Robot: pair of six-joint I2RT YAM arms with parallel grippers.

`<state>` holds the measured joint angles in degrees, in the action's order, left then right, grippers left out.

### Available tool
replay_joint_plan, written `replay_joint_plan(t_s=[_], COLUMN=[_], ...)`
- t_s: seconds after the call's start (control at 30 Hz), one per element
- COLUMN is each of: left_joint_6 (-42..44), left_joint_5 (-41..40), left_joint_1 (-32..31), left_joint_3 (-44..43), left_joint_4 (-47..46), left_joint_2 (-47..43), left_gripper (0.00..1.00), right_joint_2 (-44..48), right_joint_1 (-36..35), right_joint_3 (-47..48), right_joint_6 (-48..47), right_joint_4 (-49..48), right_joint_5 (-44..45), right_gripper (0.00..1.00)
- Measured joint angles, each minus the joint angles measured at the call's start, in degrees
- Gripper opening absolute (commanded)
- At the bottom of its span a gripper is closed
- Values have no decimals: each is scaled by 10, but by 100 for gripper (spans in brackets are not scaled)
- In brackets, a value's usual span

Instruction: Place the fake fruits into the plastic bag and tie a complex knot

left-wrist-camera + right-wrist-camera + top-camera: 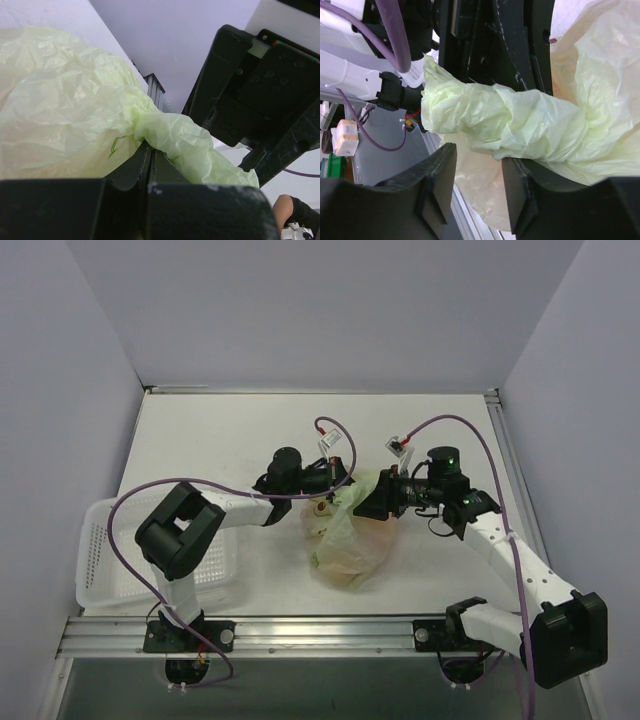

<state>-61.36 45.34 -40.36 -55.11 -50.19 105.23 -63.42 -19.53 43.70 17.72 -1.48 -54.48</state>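
No text, brand or number is readable. The plastic bag bears a small green printed mark, too crumpled to make out. White tags on the cables are illegible.

— How many bags?
— One thin, crinkly, translucent pale green plastic bag, with one twisted, bunched neck.
— And the small glossy plastic fruits in it?
— The film blurs them into one orange-yellow mass. Perhaps a single reddish piece stands out.
— Baskets?
— One white perforated plastic basket.
— Arms?
— Two white-and-black ones: left arm, right arm.
— Cables?
— Two looping purple cables, one per arm.
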Motion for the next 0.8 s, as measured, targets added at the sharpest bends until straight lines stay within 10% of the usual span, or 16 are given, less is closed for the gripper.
replay_joint_plan(t_s=[0.23,0.6,0.8], left_joint_6=[-22,-28,-28], left_joint_5=[-1,-1,3], left_joint_1=[1,1,1], left_joint_3=[0,0,0], left_joint_4=[-35,-45,-45], left_joint_2=[1,1,1], left_gripper=[0,0,0], right_joint_2=[11,57,17], right_joint_1=[77,176,145], right_joint_3=[59,121,97], right_joint_6=[-50,-110,-134], right_joint_4=[115,199,202], right_joint_5=[-14,-6,58], right_gripper=[61,16,44])
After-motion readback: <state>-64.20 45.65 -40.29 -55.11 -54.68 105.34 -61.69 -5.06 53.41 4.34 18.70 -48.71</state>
